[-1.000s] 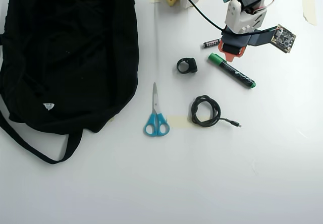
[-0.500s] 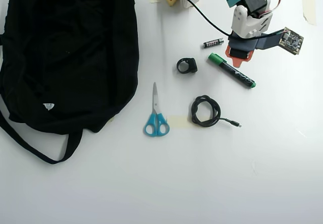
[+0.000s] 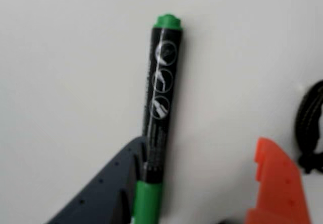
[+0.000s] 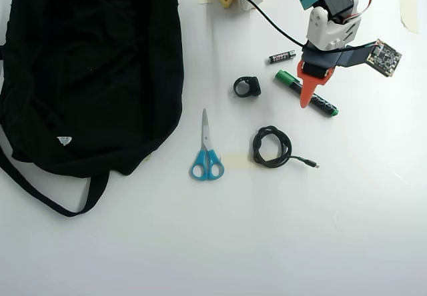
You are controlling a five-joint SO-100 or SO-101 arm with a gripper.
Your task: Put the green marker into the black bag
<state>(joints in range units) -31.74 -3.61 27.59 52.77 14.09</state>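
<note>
The green marker (image 4: pixel 324 105) lies slanted on the white table, right of centre, with its green cap towards the arm's base. My gripper (image 4: pixel 312 91) hovers over its middle, and the orange finger (image 4: pixel 307 91) crosses the barrel. In the wrist view the green marker (image 3: pixel 160 93) lies lengthwise between the fingers of my open gripper (image 3: pixel 201 143), close against the dark finger (image 3: pixel 116 188) and well apart from the orange finger (image 3: pixel 275 183). Nothing is gripped. The black bag (image 4: pixel 87 69) lies slumped at the far left, its strap trailing towards the front.
A small black battery (image 4: pixel 281 57) lies just behind the marker. A black ring-shaped clip (image 4: pixel 247 86) sits to its left. A coiled black cable (image 4: pixel 271 147) and blue-handled scissors (image 4: pixel 206 156) lie in the middle. The cable (image 3: pixel 310 128) shows at the wrist view's right edge.
The gripper shifted right from beside the battery, then came over the marker. Its orange finger now reaches out across the barrel. The marker has not moved.
</note>
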